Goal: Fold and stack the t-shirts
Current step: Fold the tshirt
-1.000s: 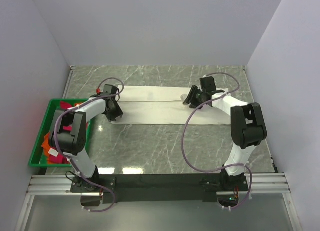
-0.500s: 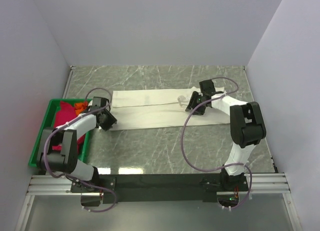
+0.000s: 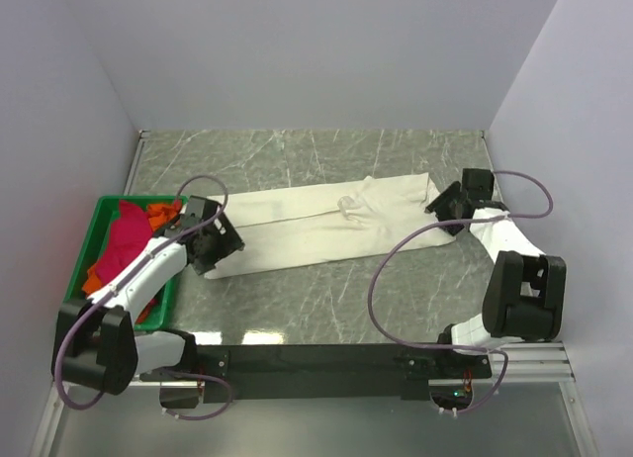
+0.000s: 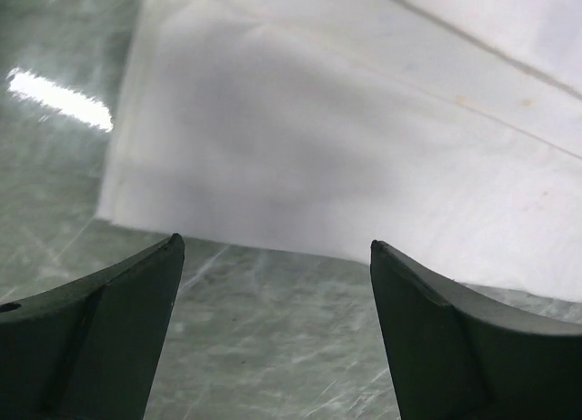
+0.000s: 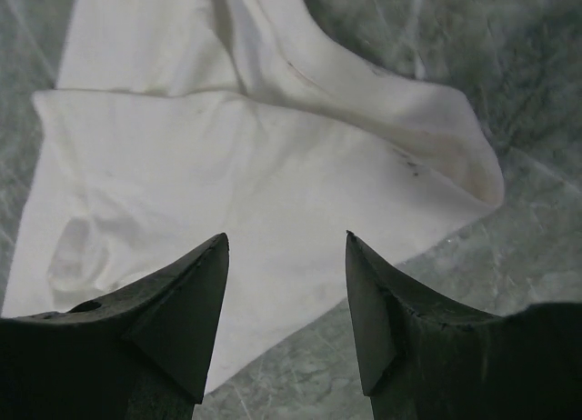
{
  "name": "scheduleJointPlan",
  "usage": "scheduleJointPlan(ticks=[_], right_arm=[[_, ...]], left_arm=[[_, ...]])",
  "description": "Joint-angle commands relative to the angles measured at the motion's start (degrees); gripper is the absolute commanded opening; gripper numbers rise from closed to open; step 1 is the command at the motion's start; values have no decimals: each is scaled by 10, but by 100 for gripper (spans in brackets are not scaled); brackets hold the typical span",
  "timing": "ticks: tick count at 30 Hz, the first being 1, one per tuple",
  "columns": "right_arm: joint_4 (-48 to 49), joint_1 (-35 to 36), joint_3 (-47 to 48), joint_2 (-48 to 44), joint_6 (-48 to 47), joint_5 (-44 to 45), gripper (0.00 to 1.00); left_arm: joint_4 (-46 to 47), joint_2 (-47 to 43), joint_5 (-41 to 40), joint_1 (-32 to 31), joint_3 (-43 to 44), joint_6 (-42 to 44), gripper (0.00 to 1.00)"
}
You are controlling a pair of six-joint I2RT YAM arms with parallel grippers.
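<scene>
The cream t-shirt [image 3: 316, 229] lies folded into a long band across the table, slanting from front left to back right, with a wrinkle near its middle. My left gripper [image 3: 226, 249] stands open at the band's left end; in the left wrist view the left gripper [image 4: 275, 245] hovers over the cream t-shirt's [image 4: 364, 120] near edge with nothing between its fingers. My right gripper [image 3: 435, 207] is open at the band's right end. In the right wrist view the right gripper [image 5: 286, 236] is above the cream t-shirt [image 5: 182, 165], empty. A crimson t-shirt [image 3: 124, 241] and an orange t-shirt [image 3: 158, 216] lie in the crate.
A green plastic crate [image 3: 99, 220] stands at the table's left edge, close beside the left arm. Grey walls close in the left, back and right sides. Marble tabletop [image 3: 336, 299] shows between the shirt and the arm bases.
The left gripper has opened and let go of the shirt's left end. The right gripper has widened and moved right to the shirt's end. The shirt now lies longer and slanted.
</scene>
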Motion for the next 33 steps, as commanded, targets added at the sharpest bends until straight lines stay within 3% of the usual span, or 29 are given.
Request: scheduleJointPlan(ticks=[1, 9, 17, 21, 28, 31, 33], right_arm=[[-15, -1, -19, 18, 42, 1, 61], [-56, -1, 21, 104, 78, 8, 59], [-130, -1, 195, 270, 54, 30, 58], [-182, 0, 324, 349, 36, 38, 58], [-231, 0, 630, 494, -30, 28, 59], [-238, 5, 671, 506, -53, 8, 59], [-199, 15, 638, 455, -65, 8, 59]], left_arm=[[13, 48, 6, -23, 49, 30, 89], [36, 169, 38, -48, 69, 14, 88], [102, 208, 112, -66, 27, -59, 86], [127, 228, 135, -130, 36, -102, 86], [199, 275, 220, -262, 72, -200, 87], [148, 291, 192, -307, 135, -190, 88], [114, 282, 149, -311, 164, -175, 89]])
